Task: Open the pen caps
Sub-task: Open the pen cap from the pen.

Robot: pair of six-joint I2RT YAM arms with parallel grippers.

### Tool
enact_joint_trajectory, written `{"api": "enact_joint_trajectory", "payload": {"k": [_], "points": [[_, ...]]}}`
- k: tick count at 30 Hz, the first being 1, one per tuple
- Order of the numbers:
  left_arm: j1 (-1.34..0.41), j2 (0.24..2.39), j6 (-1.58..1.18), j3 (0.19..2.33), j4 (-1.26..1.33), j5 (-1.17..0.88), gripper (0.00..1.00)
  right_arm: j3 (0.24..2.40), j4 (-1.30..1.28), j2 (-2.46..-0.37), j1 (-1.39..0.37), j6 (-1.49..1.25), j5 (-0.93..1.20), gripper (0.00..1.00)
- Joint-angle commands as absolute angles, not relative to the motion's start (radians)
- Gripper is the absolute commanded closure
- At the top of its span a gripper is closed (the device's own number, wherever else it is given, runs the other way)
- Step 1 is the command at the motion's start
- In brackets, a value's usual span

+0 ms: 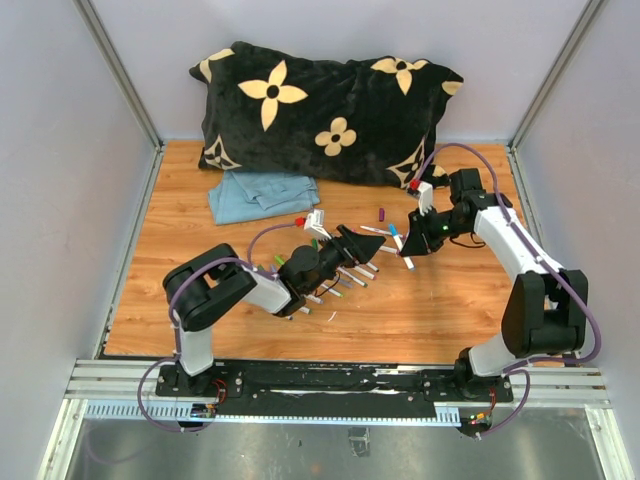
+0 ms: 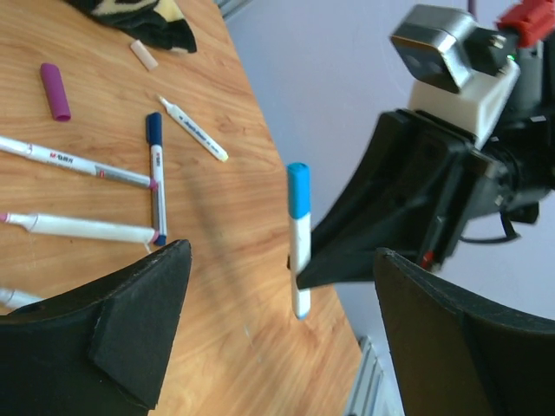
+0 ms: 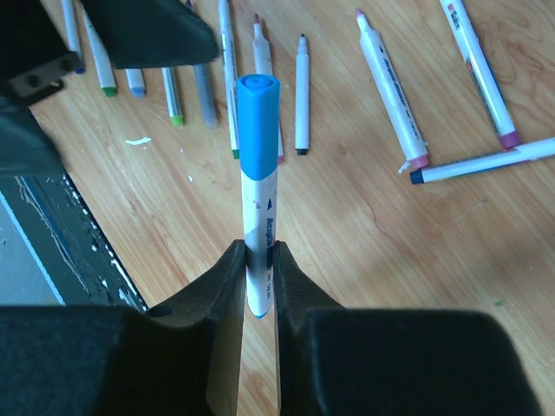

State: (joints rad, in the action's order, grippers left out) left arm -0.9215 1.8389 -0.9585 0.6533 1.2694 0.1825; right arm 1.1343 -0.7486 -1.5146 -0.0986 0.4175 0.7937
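Right end effector (image 3: 257,260) was clamped narrowly on the lower barrel of a white pen (image 3: 259,217), with the jaws pressed to either side of it. The blue cap (image 3: 258,117) was seated on the free end, pointing away from the fingers. Seen from the left wrist, that pen (image 2: 300,251) stood roughly upright in the picture, raised above the worktop (image 2: 243,286). Its blue cap (image 2: 298,191) was uppermost, and the right end effector (image 2: 305,273) gripped it from the right. Left end effector (image 2: 279,264) was spread wide, with one black finger (image 2: 139,321) to each side of the held pen and neither touching it. In the overhead view the left end effector (image 1: 355,245) and right end effector (image 1: 418,238) faced each other near the middle of the worktop (image 1: 430,310), close but apart. Loose on the wood lay a purple cap (image 2: 55,91), a pen fitted with a dark blue cap (image 2: 153,128), an uncapped marker (image 2: 192,130) and two long white pens (image 2: 78,227) with pink ends. A row of pens (image 3: 172,91) lay beside the left end effector. At the far edge sat a black pillow (image 1: 330,110) with cream flowers, and a folded blue cloth (image 1: 262,192) lay just in front of it.
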Motion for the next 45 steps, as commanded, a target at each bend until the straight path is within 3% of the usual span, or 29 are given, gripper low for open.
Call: {"api": "enact_joint_trajectory", "payload": {"k": [1,10,16,20,25,28,31,35,37,42,45], "points": [[-0.931,1.903,-0.976,0.742,1.284,0.258,0.13,1.125,-0.754,-1.465,-0.118,0.445,0.862,0.99],[-0.931,1.939,-0.965,0.853,1.205,0.237,0.21,1.126,-0.758,-1.471,-0.147,0.456,0.846,0.99],[-0.931,1.948,-0.965,0.866,1.188,0.215,0.36,1.127,-0.758,-1.466,-0.168,0.461,0.823,0.99],[-0.931,1.951,-0.968,0.870,1.187,0.184,0.50,1.127,-0.758,-1.470,-0.174,0.463,0.817,0.99],[-0.931,1.943,-0.962,0.869,1.183,0.170,0.88,1.127,-0.758,-1.467,-0.184,0.467,0.804,0.99],[-0.931,1.930,-0.956,0.862,1.183,0.166,0.99,1.125,-0.758,-1.466,-0.187,0.469,0.803,0.99],[-0.931,1.915,-0.955,0.850,1.190,0.163,1.00,1.125,-0.758,-1.464,-0.188,0.469,0.812,0.97],[-0.932,1.896,-0.974,0.823,1.237,0.161,1.00,1.115,-0.740,-1.453,-0.189,0.442,0.828,0.60],[-0.937,1.895,-0.985,0.815,1.262,0.162,1.00,1.106,-0.723,-1.451,-0.192,0.425,0.834,0.50],[-0.944,1.898,-1.004,0.818,1.293,0.158,1.00,1.102,-0.704,-1.470,-0.210,0.396,0.824,0.47],[-0.946,1.896,-1.009,0.818,1.302,0.159,1.00,1.104,-0.703,-1.483,-0.224,0.388,0.816,0.52]]}}
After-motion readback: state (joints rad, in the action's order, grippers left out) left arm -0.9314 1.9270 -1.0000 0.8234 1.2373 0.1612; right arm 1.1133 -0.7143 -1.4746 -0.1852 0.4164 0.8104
